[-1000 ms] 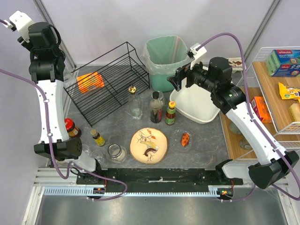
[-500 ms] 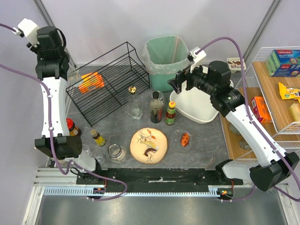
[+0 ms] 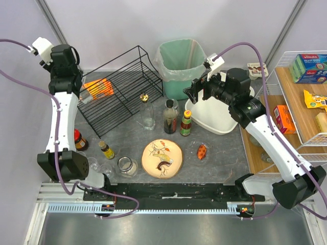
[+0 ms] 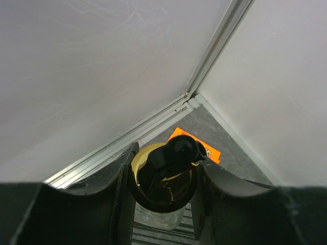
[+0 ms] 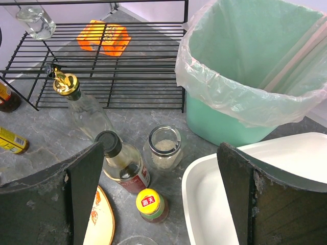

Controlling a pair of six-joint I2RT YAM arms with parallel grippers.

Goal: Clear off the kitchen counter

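Mottled dark grey kitchen counter (image 3: 225, 153), green bin (image 3: 179, 58), black wire rack (image 3: 117, 87), orange packet (image 3: 98, 88).

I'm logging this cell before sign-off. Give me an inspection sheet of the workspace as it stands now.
Surface: kitchen counter, dark mottled stone, not cleared.
Job's things: patterned plate, pourer bottle, dark sauce bottle, red-capped bottle, yellow bottle and wide glass jar stand on it.
Clutter: orange packet behind the bars of the black wire rack; white tub beside the green bin.
Grippers: left gripper raised, shut on a glass bottle with a pourer top; right gripper open, empty, near the bin.
Cables: purple cables loop off both arms; no snag seen.
Surroundings: wire shelf with boxes at right; plain walls.
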